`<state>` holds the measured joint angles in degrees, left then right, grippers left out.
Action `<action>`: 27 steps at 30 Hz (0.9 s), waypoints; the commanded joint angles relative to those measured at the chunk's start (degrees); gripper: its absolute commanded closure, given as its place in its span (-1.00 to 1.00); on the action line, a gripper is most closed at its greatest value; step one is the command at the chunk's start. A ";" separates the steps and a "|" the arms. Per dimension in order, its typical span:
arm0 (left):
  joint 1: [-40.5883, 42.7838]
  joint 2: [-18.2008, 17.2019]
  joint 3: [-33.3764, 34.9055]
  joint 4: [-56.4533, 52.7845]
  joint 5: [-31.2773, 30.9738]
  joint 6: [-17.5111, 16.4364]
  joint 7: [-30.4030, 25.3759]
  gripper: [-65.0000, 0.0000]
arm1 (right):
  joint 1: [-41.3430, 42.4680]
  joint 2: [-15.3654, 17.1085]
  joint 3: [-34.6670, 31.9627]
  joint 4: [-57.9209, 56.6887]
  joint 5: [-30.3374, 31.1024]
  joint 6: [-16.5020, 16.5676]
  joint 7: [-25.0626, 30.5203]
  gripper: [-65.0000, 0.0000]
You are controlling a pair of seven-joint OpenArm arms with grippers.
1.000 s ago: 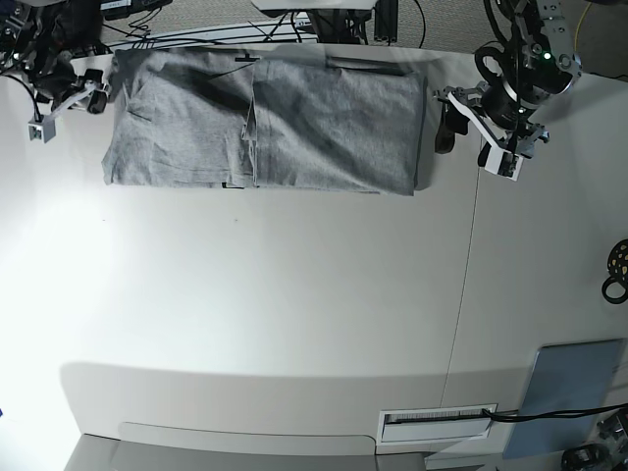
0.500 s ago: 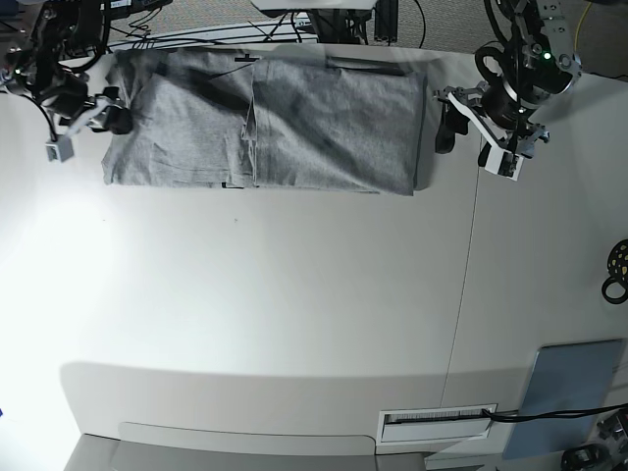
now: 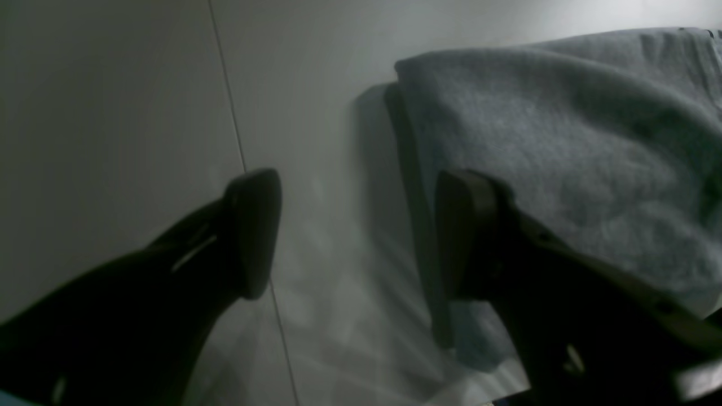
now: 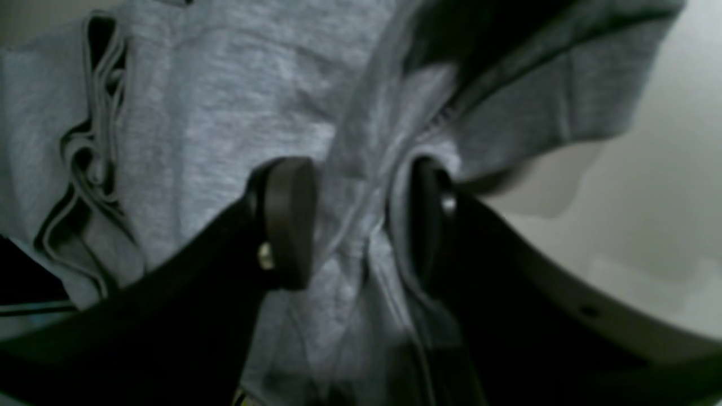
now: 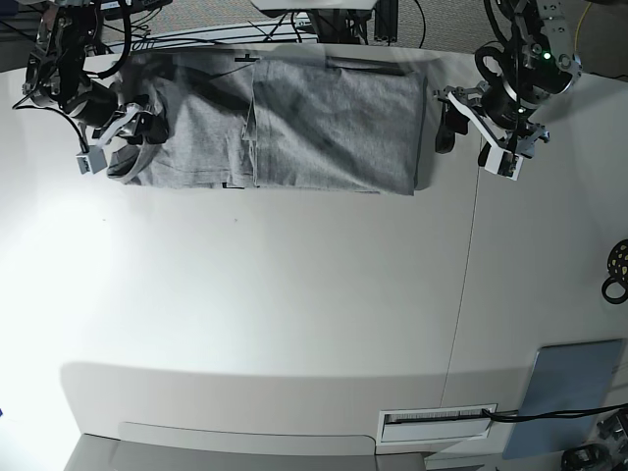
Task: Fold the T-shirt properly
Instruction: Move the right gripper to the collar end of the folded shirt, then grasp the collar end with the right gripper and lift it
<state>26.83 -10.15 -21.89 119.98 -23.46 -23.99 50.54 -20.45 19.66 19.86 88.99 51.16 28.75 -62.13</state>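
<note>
Judging the T-shirt (image 5: 324, 123) soft, limp and light, right gripper (image 4: 352, 225) jaws straddled its bunched left edge, not yet pinching; left gripper (image 3: 355, 237) jaws spread beside the right fold.

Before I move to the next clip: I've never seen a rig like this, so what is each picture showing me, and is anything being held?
It is a robot with two arms at a white table. The base view looks down from above; the other two come from cameras on the wrists. A grey T-shirt, partly folded, lies at the far edge. The right gripper has bunched shirt fabric between its fingers, though a firm grip is not clear. The left gripper is open beside the shirt's other end, holding nothing. A grey-blue pad lies near the front corner.
</note>
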 commanded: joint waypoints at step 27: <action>0.02 -0.33 -0.26 0.90 -0.57 -0.04 -0.83 -0.31 | -1.46 6.19 12.02 5.84 -5.49 -3.32 -4.33 1.00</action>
<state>26.83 -10.17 -21.89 119.98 -23.44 -23.99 50.57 -22.37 24.53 31.20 93.82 44.75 25.08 -67.75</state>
